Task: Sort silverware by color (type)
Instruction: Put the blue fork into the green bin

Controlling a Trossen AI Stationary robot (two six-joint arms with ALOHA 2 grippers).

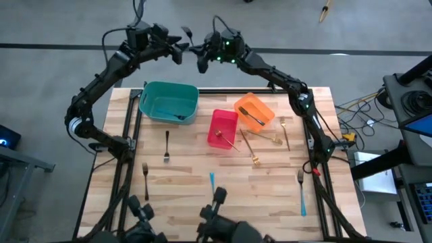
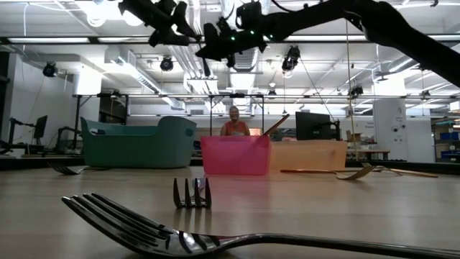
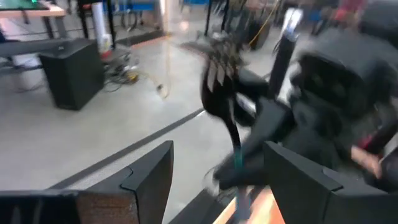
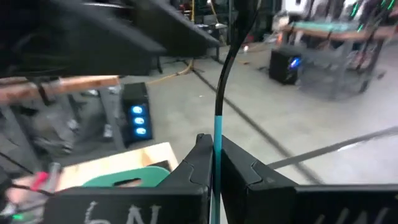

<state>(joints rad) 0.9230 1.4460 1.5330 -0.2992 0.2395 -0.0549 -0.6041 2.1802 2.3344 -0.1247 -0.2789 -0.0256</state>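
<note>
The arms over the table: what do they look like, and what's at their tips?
Both are black, jointed and slim, rising from the table's side edges, with cables along them. The left arm and right arm each end in a pincer with two flat, angular dark fingers. Small green lights glow near the right pincer; the left pincer shows none.

Pale planked wood table (image 1: 202, 169), matt. Smooth plastic bins: teal (image 1: 169, 101), red (image 1: 223, 128), orange (image 1: 254, 111). Glossy metal forks, gold (image 1: 248, 147) and silver (image 1: 167, 145).
</note>
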